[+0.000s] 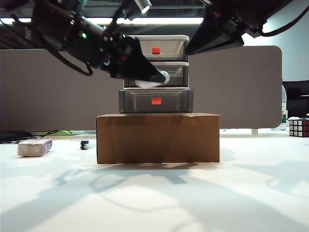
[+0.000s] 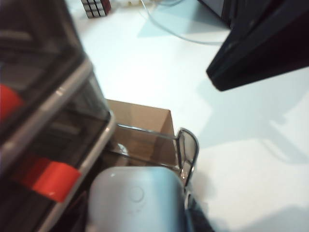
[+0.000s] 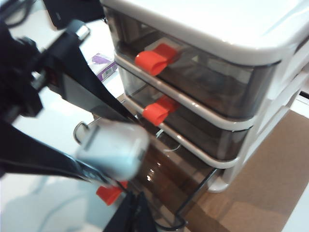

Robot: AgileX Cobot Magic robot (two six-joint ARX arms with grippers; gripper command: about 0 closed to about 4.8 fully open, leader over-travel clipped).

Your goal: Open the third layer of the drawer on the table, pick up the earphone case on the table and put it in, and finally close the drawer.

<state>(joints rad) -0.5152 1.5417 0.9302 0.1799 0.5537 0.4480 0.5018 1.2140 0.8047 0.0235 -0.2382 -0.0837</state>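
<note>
**Inspector:** Since the table (image 1: 159, 203) in the foreground is bare, where is the case?

**Assistant:** Off the table. The left gripper (image 1: 159, 77) holds the case (image 1: 153, 83), jaws closed on it at a middling width. The right wrist view shows it clamped between the two black fingers (image 3: 91, 84), carried over the third layer (image 3: 169, 188). The left wrist view looks down past the case (image 2: 137, 198) into that open tray (image 2: 186, 145).

**Inspector:** Why held there?

**Assistant:** My judgement: the lowest drawer stands pulled out, so the case is being positioned above it for a drop. It has not been released.

**Inspector:** The drawer itself?

**Assistant:** The drawer (image 1: 155, 72) sits on a cardboard box (image 1: 158, 137), which raises it to working height. The upper two tiers are shut; red handles (image 3: 155, 60) show on each. The third layer's handle (image 1: 156, 100) projects forward.

**Inspector:** The right gripper?

**Assistant:** The right gripper (image 1: 193, 48) hangs high, beside the unit's top right. Its jaws are shut; its fingertips are barely in shot. It appears parked clear of the left arm.

**Inspector:** Farther back?

**Assistant:** A greyish block (image 1: 35, 147) far left, a cube (image 1: 299, 127) far right. Neither matters here.
</note>
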